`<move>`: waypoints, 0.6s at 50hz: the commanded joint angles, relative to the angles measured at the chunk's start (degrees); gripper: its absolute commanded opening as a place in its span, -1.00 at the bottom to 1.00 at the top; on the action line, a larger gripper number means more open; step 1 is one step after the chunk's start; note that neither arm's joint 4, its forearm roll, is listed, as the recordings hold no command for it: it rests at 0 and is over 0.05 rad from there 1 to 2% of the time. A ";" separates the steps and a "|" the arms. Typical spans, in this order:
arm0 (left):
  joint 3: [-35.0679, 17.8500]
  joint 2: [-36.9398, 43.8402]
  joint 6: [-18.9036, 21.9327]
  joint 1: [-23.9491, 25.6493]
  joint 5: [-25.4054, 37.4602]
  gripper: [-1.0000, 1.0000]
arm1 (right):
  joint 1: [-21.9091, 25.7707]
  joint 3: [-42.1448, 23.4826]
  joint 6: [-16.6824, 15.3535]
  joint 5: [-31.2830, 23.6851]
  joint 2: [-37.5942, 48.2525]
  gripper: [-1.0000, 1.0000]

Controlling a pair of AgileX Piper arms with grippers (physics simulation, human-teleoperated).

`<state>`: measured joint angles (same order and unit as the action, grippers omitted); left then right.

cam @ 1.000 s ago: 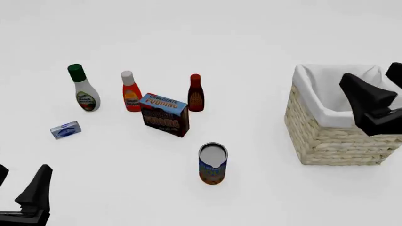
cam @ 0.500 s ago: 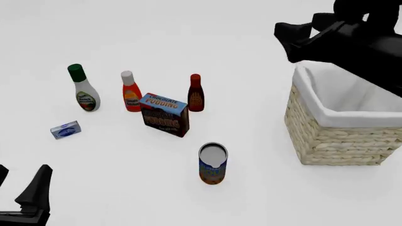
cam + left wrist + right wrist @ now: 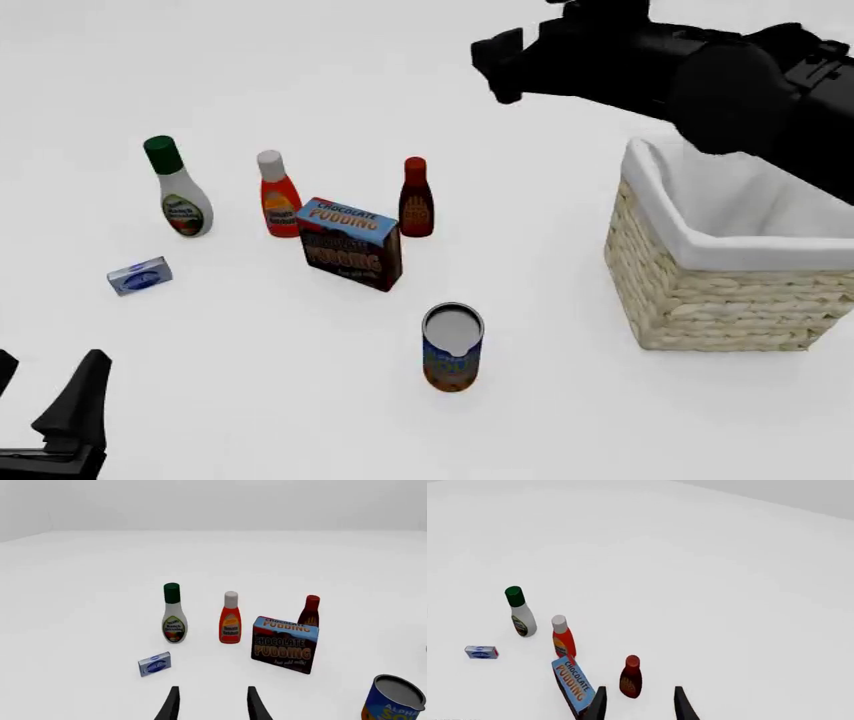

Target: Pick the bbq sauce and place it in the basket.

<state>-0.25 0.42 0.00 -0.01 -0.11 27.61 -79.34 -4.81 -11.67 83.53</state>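
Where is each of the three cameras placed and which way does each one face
Front view: above the arms' side, looking forward and down at the bbq sauce and basket; right gripper high, left gripper low.
Left wrist view: low behind the left gripper, facing the bottles; open jaws show.
Right wrist view: high behind the right gripper, looking down at the bbq sauce; open jaws show.
Shared: all three show the chocolate pudding box.

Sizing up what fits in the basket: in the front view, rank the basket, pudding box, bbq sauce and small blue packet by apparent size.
1. basket
2. pudding box
3. bbq sauce, slimmer than the box
4. small blue packet
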 commanded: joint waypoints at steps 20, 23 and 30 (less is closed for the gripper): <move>0.00 0.00 0.01 -0.01 0.00 1.00 | 1.13 -20.83 -0.94 -4.67 22.56 1.00; 0.00 0.01 -0.01 0.01 0.00 1.00 | 1.02 -22.01 -1.09 -4.78 24.20 1.00; 0.00 0.01 0.00 0.00 0.00 1.00 | 0.52 -24.87 -1.08 -5.24 27.75 1.00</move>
<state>-0.25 0.43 0.00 0.00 -0.11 28.54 -99.41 -5.86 -16.09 105.57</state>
